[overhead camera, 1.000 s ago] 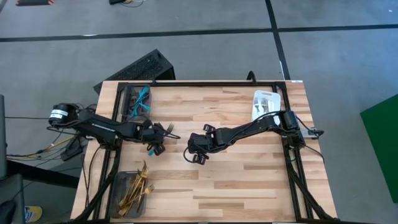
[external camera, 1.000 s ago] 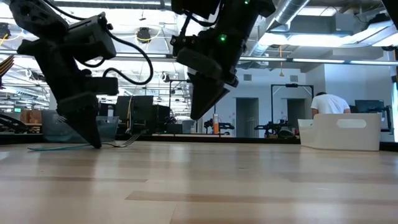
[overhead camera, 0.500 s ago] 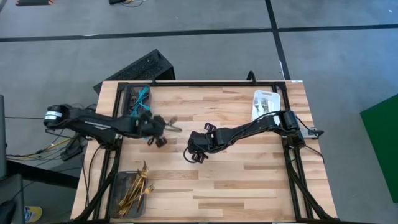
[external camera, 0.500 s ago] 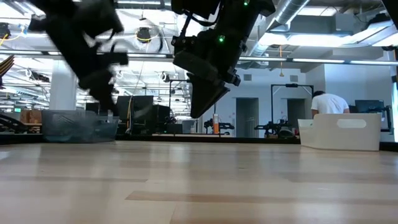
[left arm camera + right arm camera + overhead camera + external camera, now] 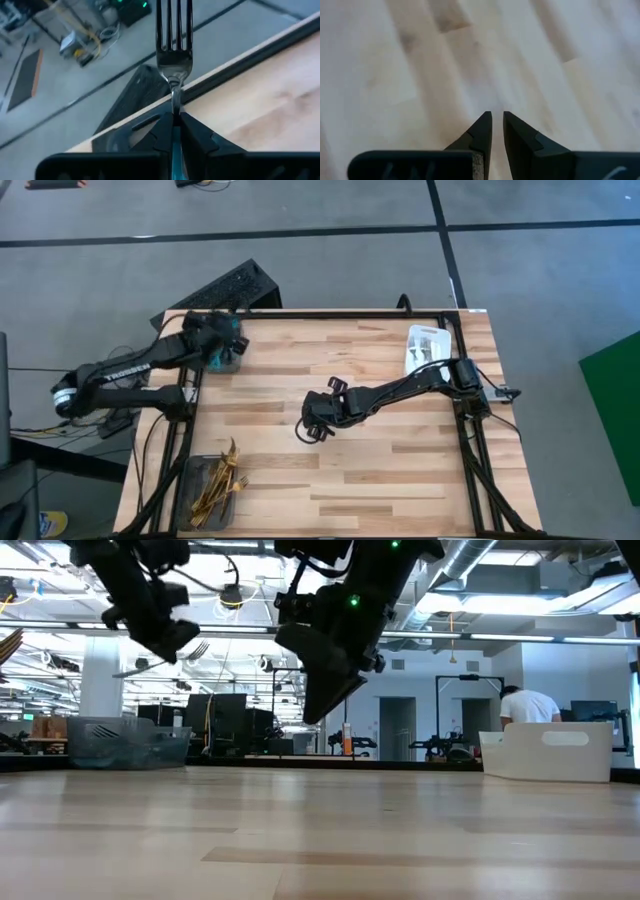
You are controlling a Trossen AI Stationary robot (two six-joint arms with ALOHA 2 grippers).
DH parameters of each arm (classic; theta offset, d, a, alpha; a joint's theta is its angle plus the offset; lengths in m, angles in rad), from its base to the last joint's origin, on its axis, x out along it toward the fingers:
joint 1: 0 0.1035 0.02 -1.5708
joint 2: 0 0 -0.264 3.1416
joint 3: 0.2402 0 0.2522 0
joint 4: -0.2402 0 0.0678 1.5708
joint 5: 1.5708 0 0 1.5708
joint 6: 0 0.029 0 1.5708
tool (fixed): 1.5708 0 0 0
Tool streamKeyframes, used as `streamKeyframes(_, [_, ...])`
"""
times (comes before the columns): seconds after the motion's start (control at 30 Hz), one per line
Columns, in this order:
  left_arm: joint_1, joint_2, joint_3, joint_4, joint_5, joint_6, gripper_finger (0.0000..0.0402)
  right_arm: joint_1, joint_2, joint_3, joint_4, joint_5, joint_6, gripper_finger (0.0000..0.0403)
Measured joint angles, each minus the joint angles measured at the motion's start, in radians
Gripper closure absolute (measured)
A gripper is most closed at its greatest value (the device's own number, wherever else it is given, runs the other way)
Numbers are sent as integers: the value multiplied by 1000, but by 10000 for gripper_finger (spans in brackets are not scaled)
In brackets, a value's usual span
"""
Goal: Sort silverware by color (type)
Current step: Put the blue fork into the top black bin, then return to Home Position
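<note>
**Even overhead light, backlit low view, soft wrist views**

High view: bright, flat, even light; table (image 5: 400, 470) sharp, only faint soft shadows under the arms. Low view: strong backlight from ceiling strip lights (image 5: 520, 637), arms read as near-silhouettes, slight glare on the tabletop; near tabletop soft. Left wrist view: fork (image 5: 174, 55) fairly sharp with bright glints on the tines, floor behind out of focus, own fingers dark. Right wrist view: wood grain blurred and washed out, fingers dark with little detail.
</note>
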Motion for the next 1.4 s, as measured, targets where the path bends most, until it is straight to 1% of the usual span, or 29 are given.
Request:
streamKeyframes(0.1, [92, 42, 0, 10, 52, 12, 381, 1, 0, 0, -5, 91, -3, 330])
streamKeyframes(0.17, [145, 78, 0, 7, 74, 2, 374, 1, 0, 0, -8, 129, -4, 330])
streamKeyframes(0.33, [250, 168, 0, -3, 101, -21, 356, 5, 0, 0, -35, 137, -12, 330])
streamKeyframes(0.5, [294, 197, 0, -5, 188, 46, 319, 22, 0, 0, -120, 182, 21, 330])
streamKeyframes(0.57, [291, 180, 0, -6, 257, 70, 303, 30, 0, 0, -152, 210, 42, 330])
streamKeyframes(0.6, [285, 163, 0, -4, 315, 87, 297, 34, 0, 0, -163, 222, 47, 330])
streamKeyframes(0.67, [257, 112, 0, 19, 449, 117, 286, 42, -9, -2, -162, 238, 38, 330])
streamKeyframes(0.73, [217, 40, 0, 57, 572, 127, 280, 53, -33, -26, -76, 237, -16, 330])
streamKeyframes(0.8, [160, -44, 0, 126, 664, 120, 279, 61, -81, -72, 64, 164, -114, 333])
streamKeyframes(0.87, [88, -124, 0, 199, 725, 127, 279, 55, -136, -141, 234, 43, -196, 338])
streamKeyframes(0.97, [-41, -224, 0, 251, 741, 135, 278, 34, -236, -276, 495, -122, -269, 350])
streamKeyframes(1.03, [-133, -282, 0, 248, 725, 156, 278, 21, -310, -380, 659, -193, -290, 360])
streamKeyframes(1.13, [-264, -365, -42, 296, 696, 180, 278, 11, -426, -543, 857, -214, -300, 377])
streamKeyframes(1.23, [-372, -453, -126, 387, 688, 226, 278, 12, -557, -708, 1001, -219, -310, 390])
streamKeyframes(1.27, [-400, -482, -157, 417, 687, 237, 278, 12, -597, -760, 1054, -223, -311, 391])
streamKeyframes(1.4, [-457, -552, -270, 510, 646, 277, 278, 4, -762, -936, 1138, -250, -329, 390])
